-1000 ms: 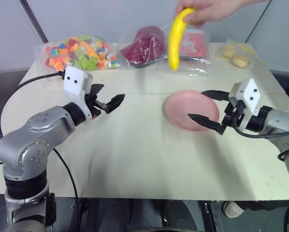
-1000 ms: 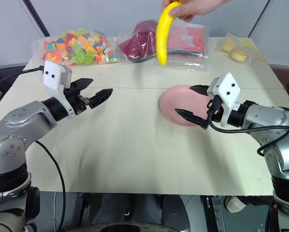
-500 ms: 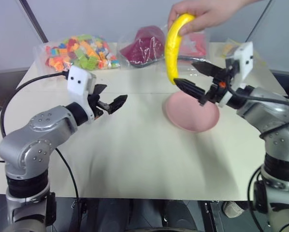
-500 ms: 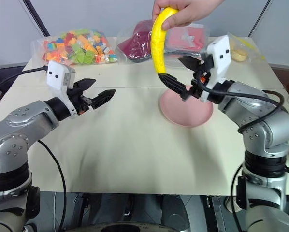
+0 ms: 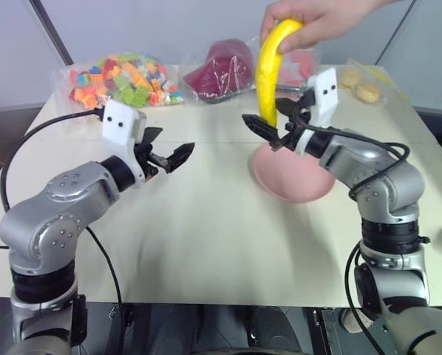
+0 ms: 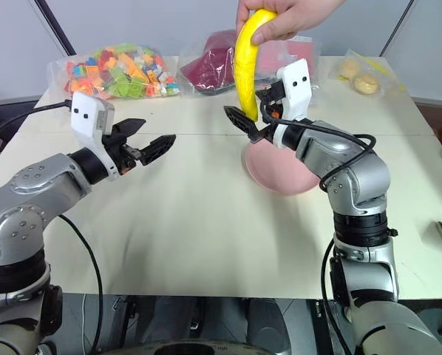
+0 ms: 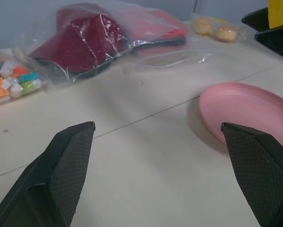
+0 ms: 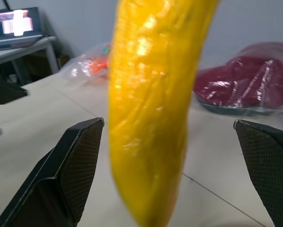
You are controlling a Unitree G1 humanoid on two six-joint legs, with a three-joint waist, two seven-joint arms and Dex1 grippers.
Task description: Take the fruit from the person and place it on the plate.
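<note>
A person's hand [image 5: 317,15] reaches in from the far side and holds the fruit, a long yellow banana [image 5: 269,66], by its upper end. It hangs nearly upright above the far edge of the pink plate [image 5: 295,185]. My right gripper [image 5: 262,109] is open and level. Its two fingers stand on either side of the banana's [image 8: 151,118] lower end with gaps showing between them and it. My left gripper [image 5: 173,140] is open and holds nothing, off to the left of the plate [image 7: 245,109] above the table.
Along the table's far edge lie clear bags: coloured bricks [image 5: 125,78], a dark red item [image 5: 221,70], pink-red items [image 5: 302,66] and small buns [image 5: 361,89]. Bare tabletop lies between my two arms and in front of the plate.
My right gripper rose from low over the plate and swung left and forward, and its open fingers now flank the banana's lower end. The banana has come nearer. The left arm stayed still.
</note>
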